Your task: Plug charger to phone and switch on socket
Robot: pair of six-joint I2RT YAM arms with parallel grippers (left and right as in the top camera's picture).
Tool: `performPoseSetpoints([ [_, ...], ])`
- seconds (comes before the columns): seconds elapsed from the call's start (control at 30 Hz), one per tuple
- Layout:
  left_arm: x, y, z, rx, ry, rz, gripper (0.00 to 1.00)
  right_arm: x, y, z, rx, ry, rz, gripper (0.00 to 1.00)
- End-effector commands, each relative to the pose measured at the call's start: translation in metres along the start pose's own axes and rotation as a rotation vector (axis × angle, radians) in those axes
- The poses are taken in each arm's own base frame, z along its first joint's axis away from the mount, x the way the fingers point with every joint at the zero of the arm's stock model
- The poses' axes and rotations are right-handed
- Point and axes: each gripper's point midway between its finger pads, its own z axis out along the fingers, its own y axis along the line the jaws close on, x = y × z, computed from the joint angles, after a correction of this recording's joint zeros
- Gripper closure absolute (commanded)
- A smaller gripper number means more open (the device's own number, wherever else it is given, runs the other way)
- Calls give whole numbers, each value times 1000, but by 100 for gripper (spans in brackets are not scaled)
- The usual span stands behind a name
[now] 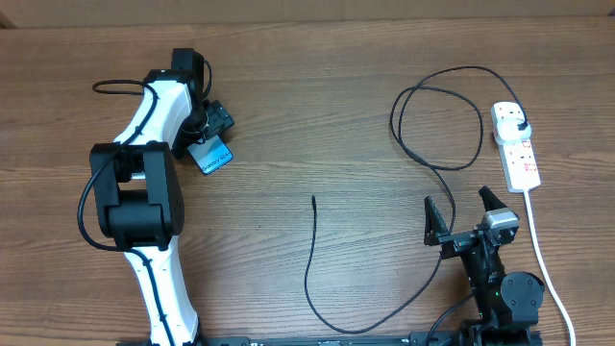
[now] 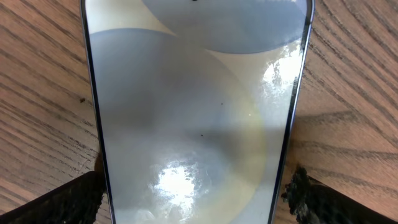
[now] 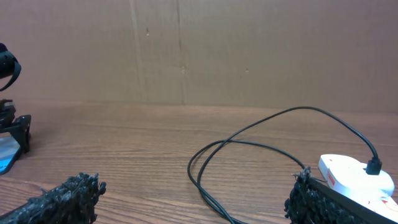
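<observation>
Closest to me, my right gripper (image 1: 458,204) has its fingers spread with nothing between them. The charger (image 1: 309,269) lies loose on the worktop (image 1: 288,96) just to its left, the free tip pointing away from me (well apart from the phone). The cable curls back past the gripper into loops and ends at the plug head seated in the socket (image 1: 522,163) at far right. Far left, my left gripper (image 2: 193,193) straddles the phone (image 1: 211,156), open, without gripping it
</observation>
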Motion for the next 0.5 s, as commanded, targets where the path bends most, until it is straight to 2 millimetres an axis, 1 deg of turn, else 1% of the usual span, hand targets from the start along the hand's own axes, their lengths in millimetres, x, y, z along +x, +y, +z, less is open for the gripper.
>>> performPoseSetpoints([
  [0.0, 28, 20, 42, -95, 95, 25, 1, 2, -2, 0, 10, -4, 5, 0],
  [0.47, 26, 19, 42, -90, 89, 25, 0, 2, -2, 0, 10, -4, 5, 0],
])
